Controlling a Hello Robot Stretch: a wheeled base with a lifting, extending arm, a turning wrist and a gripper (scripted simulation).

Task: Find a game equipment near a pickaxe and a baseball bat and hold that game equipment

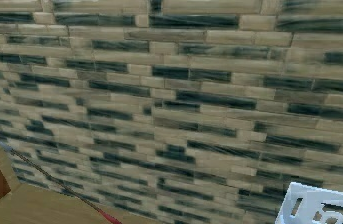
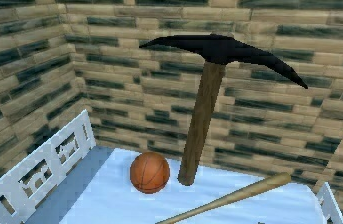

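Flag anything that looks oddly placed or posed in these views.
The pickaxe stands on its handle end on the pale blue surface, tilted, with no visible prop. That looks unstable. The orange ball sits beside its handle and the baseball bat lies flat nearby; neither looks amiss.

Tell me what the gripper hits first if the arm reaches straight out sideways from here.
Likely the baseball bat, lying across the pale blue surface at the near edge. Behind it stands the pickaxe, with the orange ball to its left. Arm height is unclear, so it might pass above.
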